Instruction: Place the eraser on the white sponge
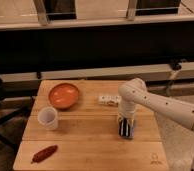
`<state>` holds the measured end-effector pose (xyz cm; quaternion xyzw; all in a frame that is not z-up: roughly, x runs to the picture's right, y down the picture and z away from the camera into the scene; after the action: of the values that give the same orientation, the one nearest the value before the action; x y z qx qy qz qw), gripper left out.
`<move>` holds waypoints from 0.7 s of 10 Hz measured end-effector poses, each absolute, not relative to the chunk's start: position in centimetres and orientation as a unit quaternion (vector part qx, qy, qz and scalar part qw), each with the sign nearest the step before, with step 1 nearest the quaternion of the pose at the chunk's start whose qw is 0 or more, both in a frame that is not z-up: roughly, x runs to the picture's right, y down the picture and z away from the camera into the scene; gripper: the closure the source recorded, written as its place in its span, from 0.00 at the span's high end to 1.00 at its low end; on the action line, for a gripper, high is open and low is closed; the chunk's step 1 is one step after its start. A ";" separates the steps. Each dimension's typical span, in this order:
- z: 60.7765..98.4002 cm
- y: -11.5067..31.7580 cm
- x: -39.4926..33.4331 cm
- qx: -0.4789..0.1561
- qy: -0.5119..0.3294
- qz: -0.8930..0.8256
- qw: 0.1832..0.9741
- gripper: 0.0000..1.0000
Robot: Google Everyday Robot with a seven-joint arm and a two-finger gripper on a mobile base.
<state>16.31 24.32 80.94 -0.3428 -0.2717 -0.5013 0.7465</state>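
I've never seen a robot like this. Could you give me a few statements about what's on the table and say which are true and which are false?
1. The orange bowl sits left of the white sponge in the picture. True.
2. The white cup stands inside the orange bowl. False: it stands on the table, in front of the bowl.
3. The gripper points down at the table, nearer the camera than the white sponge. True.
4. The eraser already lies on the white sponge. False: it is down at the gripper, apart from the sponge.
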 end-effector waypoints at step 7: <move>79.8 24.6 16.6 -0.339 -0.271 -0.493 0.754 0.00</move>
<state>16.59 24.64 79.81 -0.3394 -0.2709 -0.4929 0.7540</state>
